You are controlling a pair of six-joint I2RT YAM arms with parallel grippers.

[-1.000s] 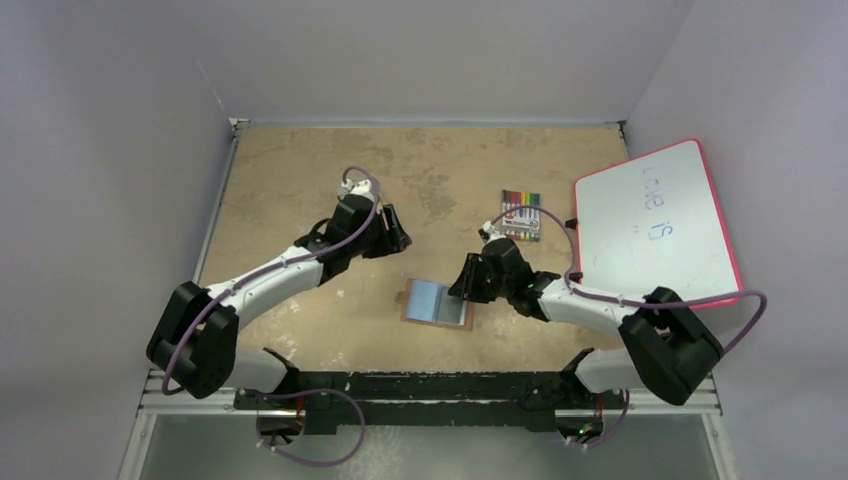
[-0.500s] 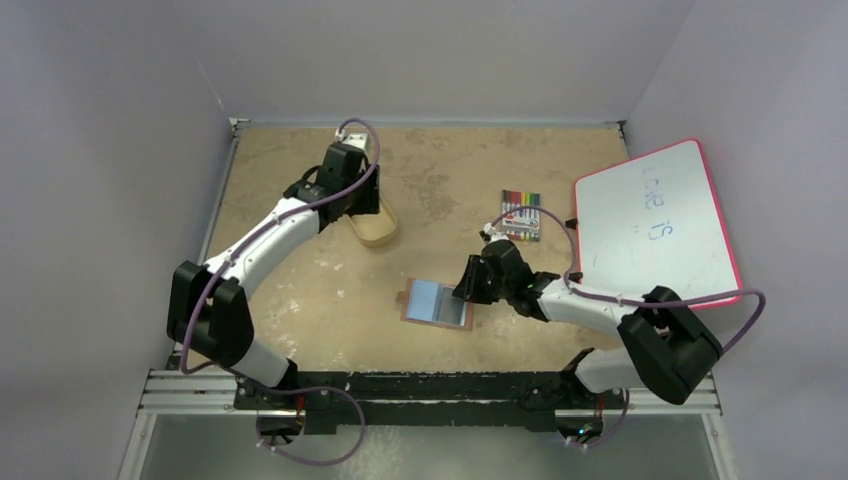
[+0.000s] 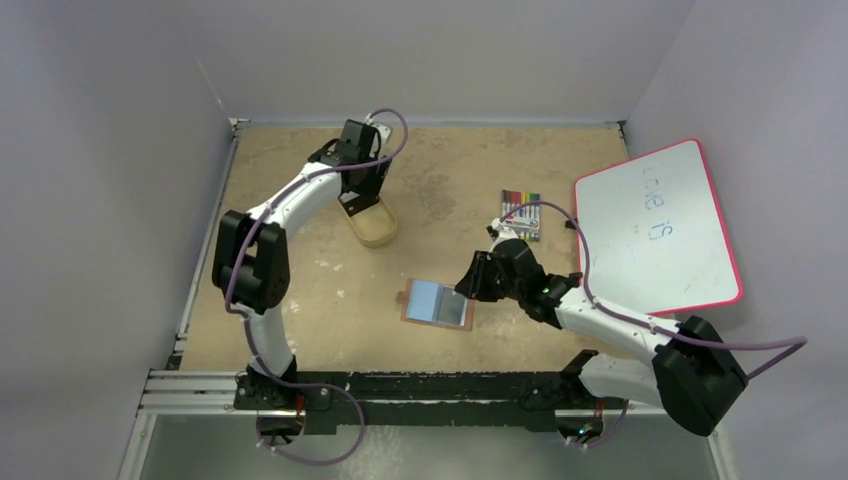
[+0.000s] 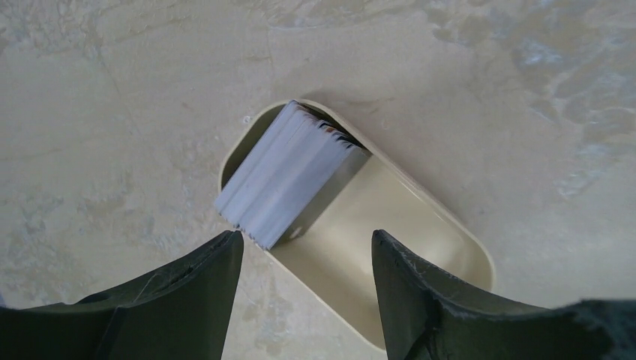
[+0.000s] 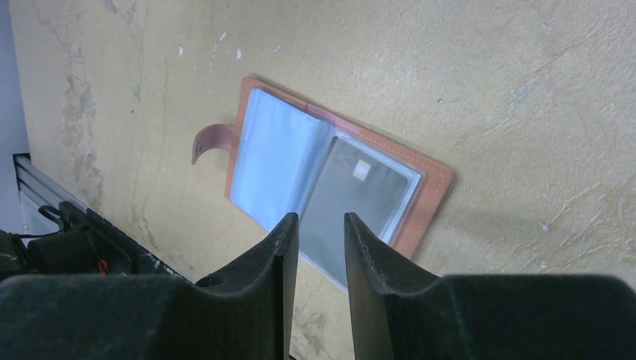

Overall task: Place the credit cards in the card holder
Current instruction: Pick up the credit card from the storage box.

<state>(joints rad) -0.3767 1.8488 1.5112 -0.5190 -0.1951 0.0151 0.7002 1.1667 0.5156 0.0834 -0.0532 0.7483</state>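
Observation:
The card holder (image 3: 437,302) lies open on the table, brown outside and blue-grey inside. In the right wrist view (image 5: 270,161) one dark card (image 5: 360,196) sits in its right clear pocket. My right gripper (image 5: 320,219) hovers above its right edge, jaws a narrow gap apart and empty; it also shows in the top view (image 3: 470,284). A stack of credit cards (image 4: 285,176), grey-white edges up, leans in the far end of a tan oval tray (image 4: 450,251). My left gripper (image 4: 307,238) is open and empty just above that tray (image 3: 375,232).
A pack of coloured markers (image 3: 520,213) lies behind the right gripper. A pink-framed whiteboard (image 3: 655,230) rests at the table's right edge. Walls close in the table on the left, back and right.
My left arm has swung from near the card holder out to the far tray and now points down over it. My right gripper has drawn back slightly from the card holder.

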